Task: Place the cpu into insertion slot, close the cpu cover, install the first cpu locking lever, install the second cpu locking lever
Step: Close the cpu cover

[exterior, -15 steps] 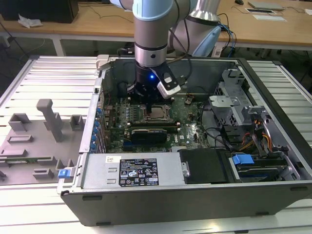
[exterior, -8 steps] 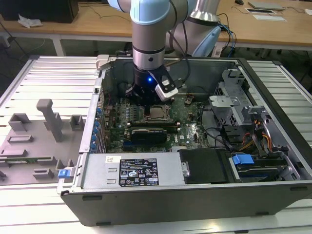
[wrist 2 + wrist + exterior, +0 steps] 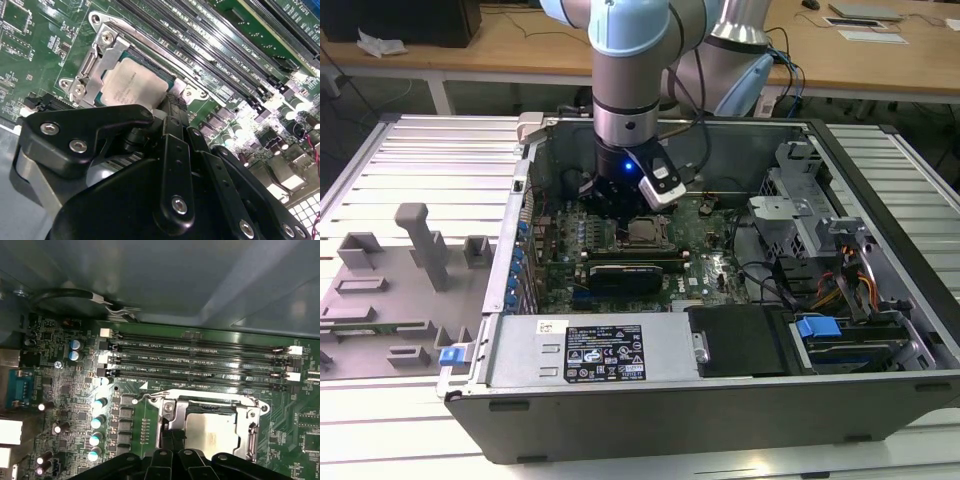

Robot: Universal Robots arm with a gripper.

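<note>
So: cpu (image 3: 134,85) flat, top up, under cpu cover (image 3: 102,56); end effector (image 3: 172,112) alongside

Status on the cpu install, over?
Black gripper low at edge of thin square silver metal cpu cover. Flat silver-grey square cpu seated, cover down around it. Long black memory slots alongside, clear of gripper.

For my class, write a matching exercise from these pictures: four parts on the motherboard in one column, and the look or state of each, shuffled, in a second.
Column one
1. cpu
2. cpu cover
3. memory slots
4. capacitors

Column two
A. long, black, in parallel rows
B. dull grey square, seated in its socket
C. silver frame, lying flat around the chip
D. small upright cylinders with teal tops

Pairs: 1-B, 2-C, 3-A, 4-D
</note>
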